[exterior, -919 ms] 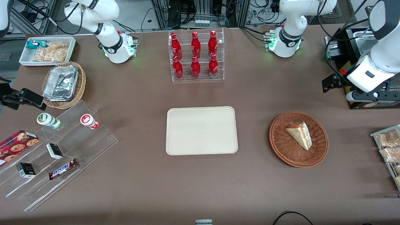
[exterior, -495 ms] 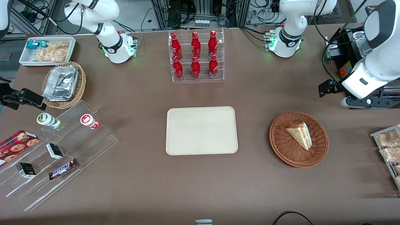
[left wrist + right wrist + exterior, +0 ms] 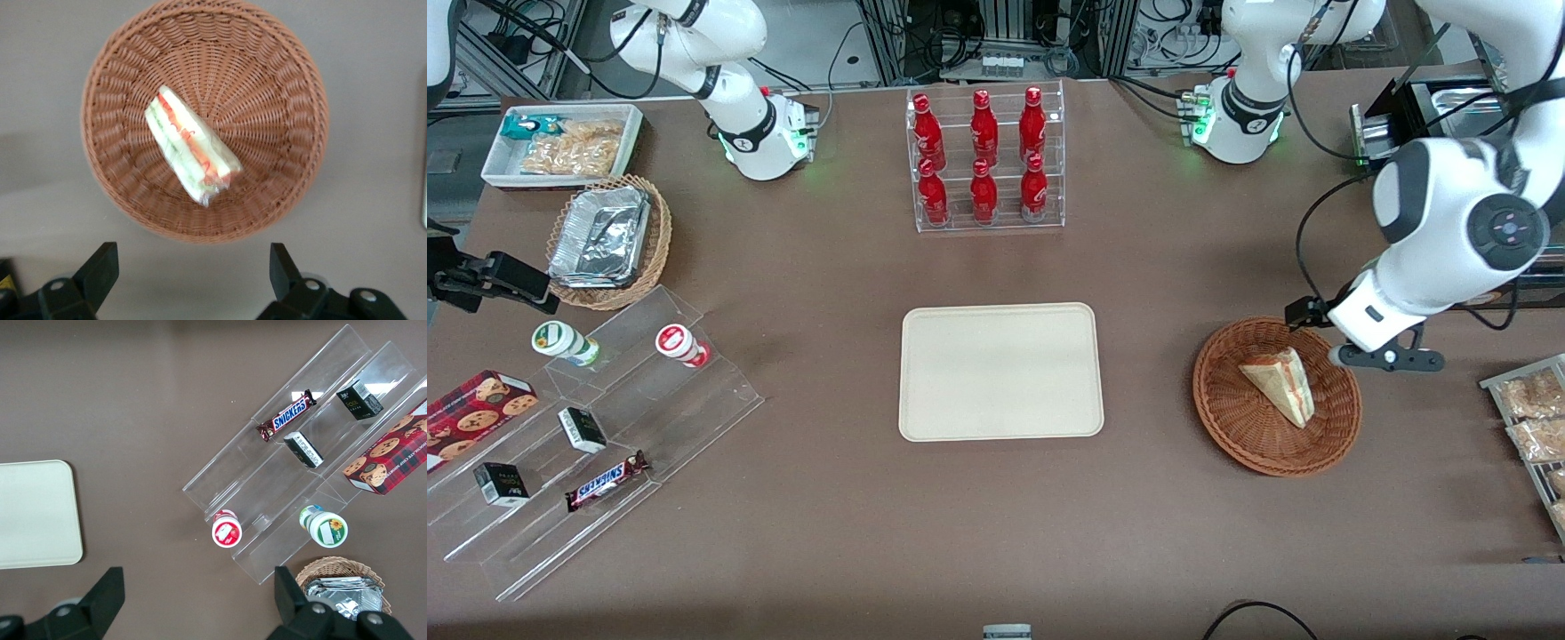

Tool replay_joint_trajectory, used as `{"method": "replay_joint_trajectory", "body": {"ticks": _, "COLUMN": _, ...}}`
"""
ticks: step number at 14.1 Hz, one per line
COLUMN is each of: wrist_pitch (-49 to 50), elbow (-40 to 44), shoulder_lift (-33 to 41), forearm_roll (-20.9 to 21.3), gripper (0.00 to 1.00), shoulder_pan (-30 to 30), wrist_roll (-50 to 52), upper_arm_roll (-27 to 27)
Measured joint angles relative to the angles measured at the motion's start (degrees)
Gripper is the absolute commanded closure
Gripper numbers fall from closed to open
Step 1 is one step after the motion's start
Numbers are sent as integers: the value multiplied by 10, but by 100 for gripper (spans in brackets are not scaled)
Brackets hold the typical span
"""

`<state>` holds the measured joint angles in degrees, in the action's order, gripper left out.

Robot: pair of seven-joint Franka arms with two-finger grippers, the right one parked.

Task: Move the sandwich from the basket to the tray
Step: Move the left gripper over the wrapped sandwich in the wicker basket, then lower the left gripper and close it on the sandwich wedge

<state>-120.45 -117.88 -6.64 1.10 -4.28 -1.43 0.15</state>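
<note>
On the brown table (image 3: 827, 267), claw (image 3: 190, 267) gapes above basket (image 3: 280, 87).

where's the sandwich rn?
The sandwich lies in the round basket toward the working arm's end of the table, beside the tray. The open gripper hovers above the basket's rim, not touching it.

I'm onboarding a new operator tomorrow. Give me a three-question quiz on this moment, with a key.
1. True or false: the sandwich lies in the basket.
2. The gripper is: A) shut on the sandwich, B) open above the basket's rim, C) over the tray.
3. Fill in: the tray holds ____ items.

Key: 1 true; 2 B; 3 no.
</note>
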Motion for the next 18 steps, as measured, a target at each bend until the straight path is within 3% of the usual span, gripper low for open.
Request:
{"method": "replay_joint_trajectory", "body": {"ticks": 4, "wrist_pitch": -81, "elbow": -40, "shoulder_lift": -38, "forearm_roll": -4, "gripper": 0, "shoulder_pan": 1, "wrist_roll": 71, "upper_arm_roll": 1}}
{"method": "replay_joint_trajectory", "body": {"ticks": 13, "wrist_pitch": -217, "elbow": -41, "shoulder_lift": -110, "forearm_roll": -7, "gripper": 0, "shoulder_pan": 1, "wrist_roll": 430, "upper_arm_roll": 0}}
{"method": "replay_joint_trajectory", "body": {"ticks": 14, "wrist_pitch": -223, "elbow": -41, "shoulder_lift": -118, "forearm_roll": -7, "gripper": 11, "shoulder_pan": 1, "wrist_roll": 453, "upper_arm_roll": 0}}
{"method": "replay_joint_trajectory", "body": {"ticks": 17, "wrist_pitch": -227, "elbow": -43, "shoulder_lift": -133, "forearm_roll": -7, "gripper": 77, "shoulder_pan": 0, "wrist_roll": 486, "upper_arm_roll": 0}}
{"method": "replay_joint_trajectory", "body": {"ticks": 18, "wrist_pitch": -227, "elbow": -43, "shoulder_lift": -135, "forearm_roll": -8, "gripper": 89, "shoulder_pan": 0, "wrist_roll": 492, "upper_arm_roll": 0}}
